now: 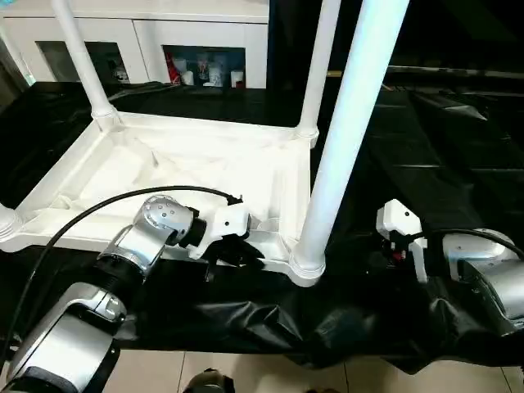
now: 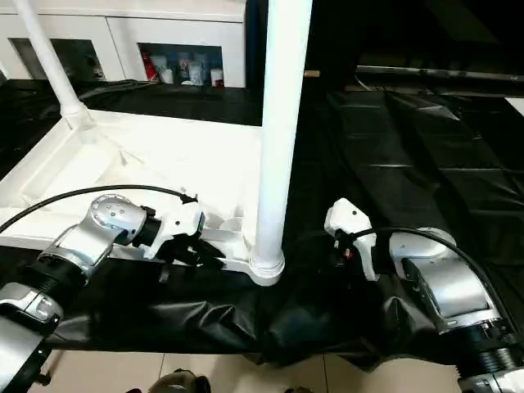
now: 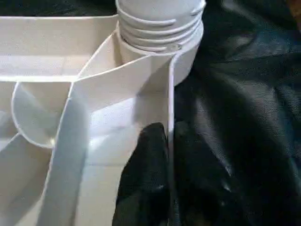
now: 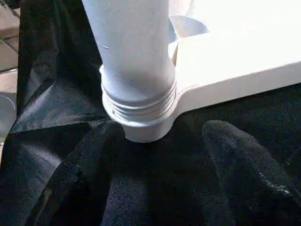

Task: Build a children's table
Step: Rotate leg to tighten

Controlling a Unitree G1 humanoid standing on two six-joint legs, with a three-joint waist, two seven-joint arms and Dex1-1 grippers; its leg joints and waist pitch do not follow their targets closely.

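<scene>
While the white table top lies upside down on the black-draped work surface with legs standing in its corner sockets, the left gripper pinches the top's near rim beside the nearest leg. The right gripper rests apart from that leg's socket, fingers spread, holding nothing.

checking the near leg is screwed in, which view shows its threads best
The left wrist view: the threads sit close up above the corner socket. The right wrist view shows them from the other side, also close. Both eye views show only the leg's lower part, threads too small.
</scene>
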